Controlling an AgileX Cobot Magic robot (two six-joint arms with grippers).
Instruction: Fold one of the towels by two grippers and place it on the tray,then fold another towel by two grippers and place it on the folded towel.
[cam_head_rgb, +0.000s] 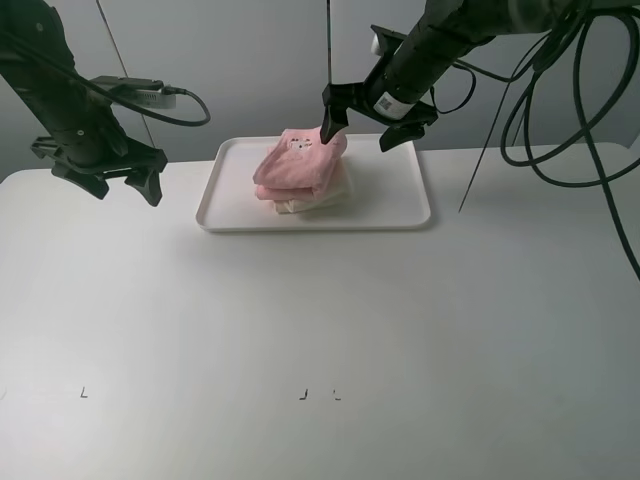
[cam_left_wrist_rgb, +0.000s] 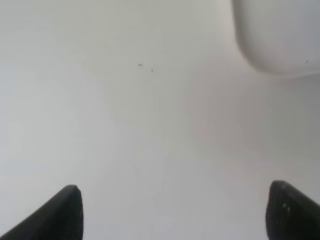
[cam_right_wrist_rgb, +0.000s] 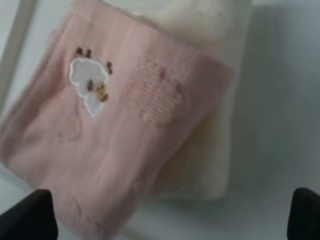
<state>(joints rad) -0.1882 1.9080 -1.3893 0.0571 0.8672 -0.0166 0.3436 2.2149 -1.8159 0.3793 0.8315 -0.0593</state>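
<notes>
A folded pink towel (cam_head_rgb: 298, 165) with a small white animal patch lies on a folded cream towel (cam_head_rgb: 318, 200) on the white tray (cam_head_rgb: 395, 195) at the back middle of the table. My right gripper (cam_head_rgb: 365, 128) hangs open just above the stack's back edge and holds nothing. In the right wrist view the pink towel (cam_right_wrist_rgb: 115, 135) and the cream towel (cam_right_wrist_rgb: 212, 150) lie below the gripper (cam_right_wrist_rgb: 167, 217), whose fingertips (cam_right_wrist_rgb: 27, 217) are wide apart. My left gripper (cam_head_rgb: 125, 185) is open and empty over the table, left of the tray. In its wrist view (cam_left_wrist_rgb: 175, 215) only bare table lies between the fingers.
The white table (cam_head_rgb: 320, 330) runs wide in front of the tray, with small black marks (cam_head_rgb: 303, 395) near its front edge. A tray corner (cam_left_wrist_rgb: 280, 35) shows in the left wrist view. Black cables (cam_head_rgb: 560, 120) hang at the back right.
</notes>
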